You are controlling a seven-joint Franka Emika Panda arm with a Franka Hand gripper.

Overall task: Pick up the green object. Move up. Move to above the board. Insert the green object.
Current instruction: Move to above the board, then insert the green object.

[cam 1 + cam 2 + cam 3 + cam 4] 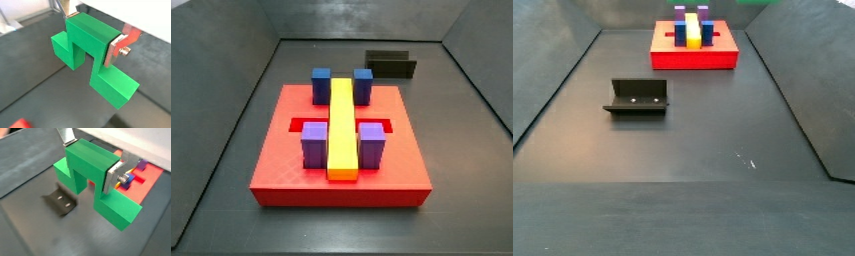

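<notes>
In both wrist views my gripper [92, 32] [91, 159] is shut on the green object [110, 85] [113, 208]. The silver fingers [116, 50] clamp its taller centre arch from both sides. The piece hangs above the dark floor. The board [298, 170] is a red slab bearing blue blocks [321, 84], purple blocks [314, 144] and a long yellow bar [342, 125]. Part of it shows behind the gripper in a wrist view [145, 182], and it lies at the far end in a side view [694, 58]. The gripper is out of frame in both side views.
The fixture stands on the floor beyond the board [390, 64]; it also shows in the other side view [637, 97] and below the held piece in a wrist view [61, 202]. Sloped grey walls [547, 90] ring the dark floor [700, 150].
</notes>
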